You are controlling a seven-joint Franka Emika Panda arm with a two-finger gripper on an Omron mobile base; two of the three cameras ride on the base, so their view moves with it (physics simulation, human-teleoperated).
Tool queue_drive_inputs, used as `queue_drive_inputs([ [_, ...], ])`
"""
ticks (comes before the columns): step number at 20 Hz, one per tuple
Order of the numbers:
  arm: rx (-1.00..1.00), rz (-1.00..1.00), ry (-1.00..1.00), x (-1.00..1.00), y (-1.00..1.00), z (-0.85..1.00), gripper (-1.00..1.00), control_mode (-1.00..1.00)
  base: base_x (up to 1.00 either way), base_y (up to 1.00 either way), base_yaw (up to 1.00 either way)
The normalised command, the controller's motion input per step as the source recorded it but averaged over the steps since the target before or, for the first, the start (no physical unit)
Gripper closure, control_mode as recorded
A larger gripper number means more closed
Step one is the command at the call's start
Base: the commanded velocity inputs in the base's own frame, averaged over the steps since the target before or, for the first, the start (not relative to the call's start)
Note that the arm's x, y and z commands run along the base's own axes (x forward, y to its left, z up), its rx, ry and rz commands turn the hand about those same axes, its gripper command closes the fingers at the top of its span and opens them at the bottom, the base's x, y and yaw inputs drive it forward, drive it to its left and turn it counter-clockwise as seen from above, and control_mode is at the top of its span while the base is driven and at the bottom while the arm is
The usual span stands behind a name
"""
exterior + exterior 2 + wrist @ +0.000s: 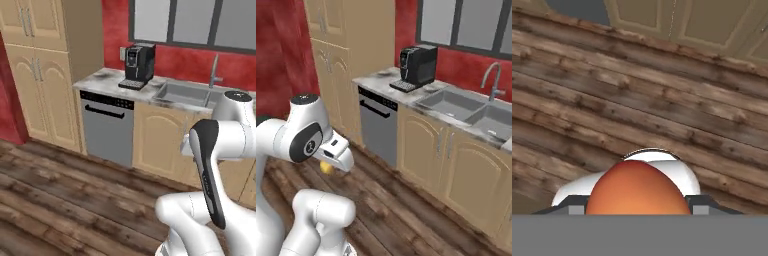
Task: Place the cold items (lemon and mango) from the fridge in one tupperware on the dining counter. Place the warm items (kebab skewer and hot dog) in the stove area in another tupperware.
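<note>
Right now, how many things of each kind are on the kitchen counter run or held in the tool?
Black coffee machine: 1
Silver tap: 1
Grey sink basins: 2
Orange rounded mango, held in the tool: 1
Total: 5
</note>
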Motion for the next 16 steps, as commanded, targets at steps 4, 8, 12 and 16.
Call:
queue_drive_inputs([
  [4, 0.00, 0.00, 0.00, 0.00, 0.00, 0.00, 1.00, 1.00, 0.73, -0.13, 0.86],
  [8, 0.00, 0.00, 0.00, 0.00, 0.00, 0.00, 1.00, 1.00, 0.74, -0.18, 0.84],
  [12, 0.00, 0.00, 0.00, 0.00, 0.00, 0.00, 1.00, 1.00, 0.78, -0.16, 0.82],
  [16, 0.00, 0.00, 0.00, 0.00, 0.00, 0.00, 1.00, 1.00, 0.91, -0.18, 0.78],
])
